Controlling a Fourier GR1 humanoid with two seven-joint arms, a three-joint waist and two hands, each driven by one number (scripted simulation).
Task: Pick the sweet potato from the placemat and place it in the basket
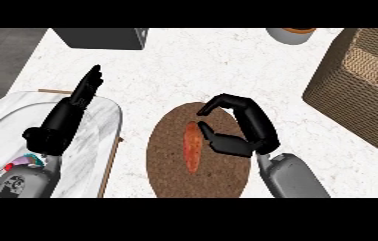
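An orange sweet potato (pixel 192 147) lies lengthwise on a round brown placemat (pixel 166 160) near the counter's front edge. My right hand (pixel 247 130) hovers just right of the sweet potato. Its fingers arch over the potato's upper end and the thumb points at its side, without closing on it. The woven basket (pixel 347 82) stands at the right edge, partly cut off by the view. My left hand (pixel 74 107) rests open at the left, fingers up.
A dark grey box (pixel 103 37) sits at the back left. A grey cup with an orange rim (pixel 291 34) stands at the back right. A thin wooden edge shows from under the marble tray left of the placemat.
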